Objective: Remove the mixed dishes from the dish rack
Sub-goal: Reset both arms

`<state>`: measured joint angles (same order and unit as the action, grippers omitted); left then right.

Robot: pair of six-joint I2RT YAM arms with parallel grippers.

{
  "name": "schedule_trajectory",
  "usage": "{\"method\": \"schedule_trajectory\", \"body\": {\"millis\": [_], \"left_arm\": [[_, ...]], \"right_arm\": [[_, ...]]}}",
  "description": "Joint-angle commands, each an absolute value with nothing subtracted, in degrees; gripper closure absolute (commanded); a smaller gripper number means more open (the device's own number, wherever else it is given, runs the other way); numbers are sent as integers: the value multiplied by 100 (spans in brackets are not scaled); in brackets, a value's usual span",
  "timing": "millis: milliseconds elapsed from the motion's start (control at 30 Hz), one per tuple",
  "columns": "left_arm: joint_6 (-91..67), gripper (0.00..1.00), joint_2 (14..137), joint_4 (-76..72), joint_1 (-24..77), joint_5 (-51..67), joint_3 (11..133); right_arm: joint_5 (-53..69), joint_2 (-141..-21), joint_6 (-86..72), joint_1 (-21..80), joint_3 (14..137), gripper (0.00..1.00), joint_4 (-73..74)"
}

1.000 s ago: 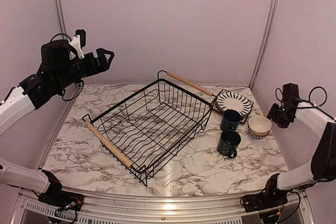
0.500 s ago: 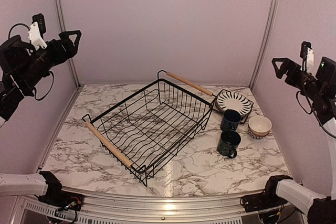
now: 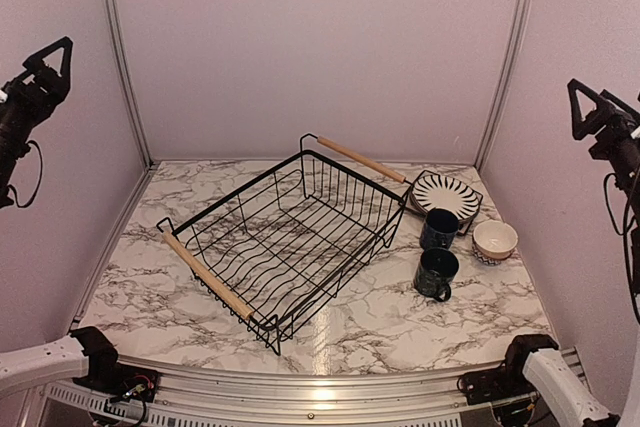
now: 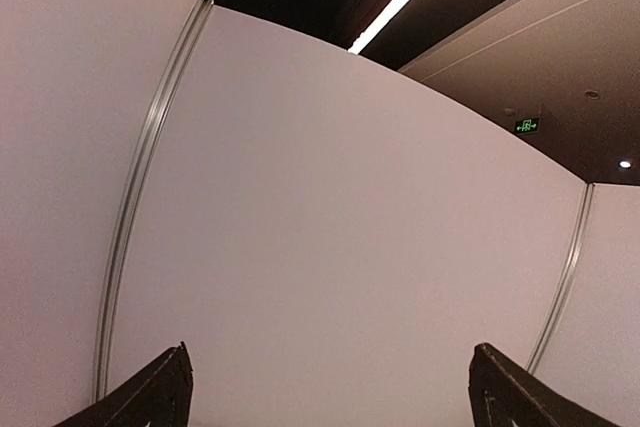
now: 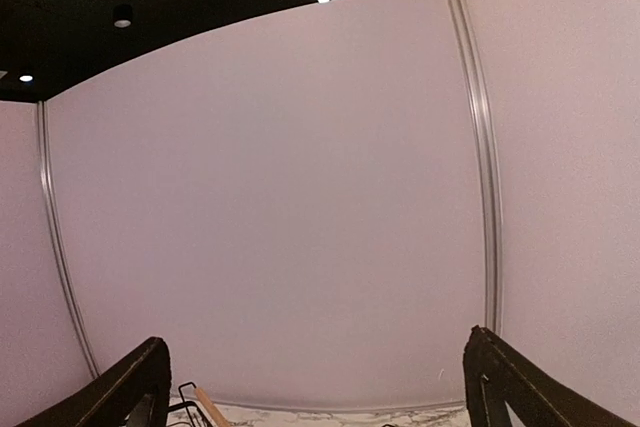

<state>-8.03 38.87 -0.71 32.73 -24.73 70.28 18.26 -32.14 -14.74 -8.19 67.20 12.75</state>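
The black wire dish rack (image 3: 290, 237) with two wooden handles stands empty in the middle of the marble table. To its right sit a stack of plates with a black-and-white striped plate (image 3: 446, 195) on top, two dark navy mugs (image 3: 439, 229) (image 3: 437, 274) and a cream patterned bowl (image 3: 495, 241). My left gripper (image 3: 50, 55) is raised high at the far left, open and empty, facing the wall. My right gripper (image 3: 590, 102) is raised high at the far right, open and empty. The right wrist view shows one rack handle (image 5: 208, 407) at its bottom edge.
Pale walls with metal corner strips (image 3: 115, 47) enclose the table on three sides. The table's near edge has a metal rail (image 3: 320, 392).
Both arms have lifted up and swung outward to the frame's sides, away from the table. The dishes and rack have not moved.
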Motion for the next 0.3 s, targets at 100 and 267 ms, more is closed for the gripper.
{"method": "schedule_trajectory", "body": {"millis": [100,267], "left_arm": [[-580,1,3786,-257,3261,-2741,6902],[-596,1,3849,-294,3265,-2733,6864]], "right_arm": [[902,-2962,-1573,-782,6591,1,1143],[666,-2997,-1581,-782,6577,1,1241]]}}
